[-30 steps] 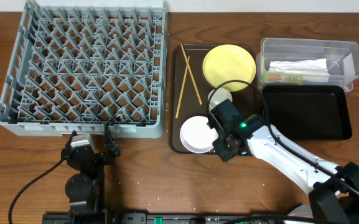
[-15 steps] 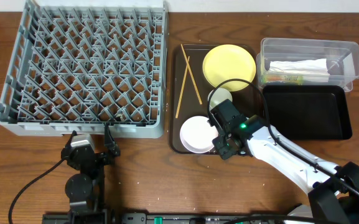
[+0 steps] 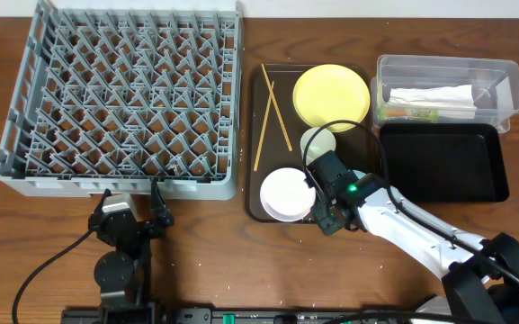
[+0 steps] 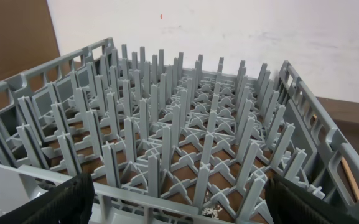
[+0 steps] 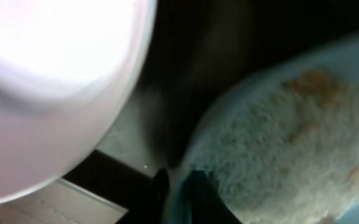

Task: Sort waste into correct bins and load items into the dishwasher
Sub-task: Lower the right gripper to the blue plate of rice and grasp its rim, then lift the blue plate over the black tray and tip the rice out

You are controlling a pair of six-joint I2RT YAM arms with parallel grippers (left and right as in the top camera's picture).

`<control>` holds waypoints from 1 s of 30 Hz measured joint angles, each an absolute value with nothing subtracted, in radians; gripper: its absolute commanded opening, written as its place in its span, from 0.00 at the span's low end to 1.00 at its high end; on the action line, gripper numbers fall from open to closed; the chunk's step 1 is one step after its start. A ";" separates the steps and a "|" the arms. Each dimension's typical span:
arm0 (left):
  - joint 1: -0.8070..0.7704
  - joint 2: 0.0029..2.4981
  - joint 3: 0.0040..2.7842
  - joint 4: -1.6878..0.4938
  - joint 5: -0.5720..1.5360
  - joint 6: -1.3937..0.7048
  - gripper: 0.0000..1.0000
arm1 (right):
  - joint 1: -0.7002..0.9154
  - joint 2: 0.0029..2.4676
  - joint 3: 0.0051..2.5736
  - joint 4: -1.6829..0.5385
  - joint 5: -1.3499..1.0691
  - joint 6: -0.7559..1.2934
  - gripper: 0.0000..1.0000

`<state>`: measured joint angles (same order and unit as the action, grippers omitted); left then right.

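In the right wrist view my right gripper (image 5: 178, 190) is shut on the thin rim of the white bowl with a light-blue outside (image 5: 344, 56), which holds white rice scraps (image 5: 285, 143). The plain white bowl (image 5: 48, 81) lies just to its left. From overhead the right gripper (image 3: 331, 202) hides that blue bowl, beside the white bowl (image 3: 285, 193) on the brown tray (image 3: 255, 209). The small white cup (image 3: 317, 141), yellow plate (image 3: 331, 96) and chopsticks (image 3: 274, 119) lie on the same tray. My left gripper (image 4: 179, 205) stands wide open before the grey dishwasher rack (image 4: 185, 137), holding nothing.
The clear tub (image 3: 448, 66) at the back right holds a white napkin (image 3: 430, 95) and a snack wrapper (image 3: 409, 114). The black tray (image 3: 439, 162) sits in front of it. The rack (image 3: 124, 94) fills the left half of the table. The left arm (image 3: 120, 238) rests at the front.
The right gripper's fingers have closed on the bowl's rim and the gripper has moved slightly down. The left arm has not moved.
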<state>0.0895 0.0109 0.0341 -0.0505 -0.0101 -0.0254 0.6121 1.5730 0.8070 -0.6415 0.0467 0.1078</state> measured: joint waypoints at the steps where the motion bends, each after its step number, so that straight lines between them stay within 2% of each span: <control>1: 0.089 0.011 0.034 -0.051 -0.010 -0.025 0.89 | 0.612 1.573 0.808 -0.637 0.058 0.106 0.01; 6: 0.089 0.011 0.034 -0.051 -0.010 -0.025 0.89 | 0.612 1.571 0.824 -0.667 0.075 0.120 0.01; 13: 0.089 0.011 0.034 -0.051 -0.010 -0.025 0.89 | 0.600 1.550 0.959 -0.860 0.024 0.159 0.01; 18: 0.089 0.011 0.034 -0.051 -0.010 -0.025 0.89 | 0.523 1.473 1.081 -0.926 -0.046 0.165 0.01; 25: 0.089 0.011 0.034 -0.051 -0.010 -0.025 0.89 | 0.245 1.404 1.104 -0.926 -0.240 0.136 0.01; 30: 0.089 0.011 0.034 -0.051 -0.010 -0.025 0.89 | -0.060 1.407 1.104 -0.885 -0.442 0.092 0.01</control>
<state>0.0895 0.0109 0.0341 -0.0505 -0.0105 -0.0254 -0.0597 1.4067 1.1042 -0.8852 -0.4423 0.0917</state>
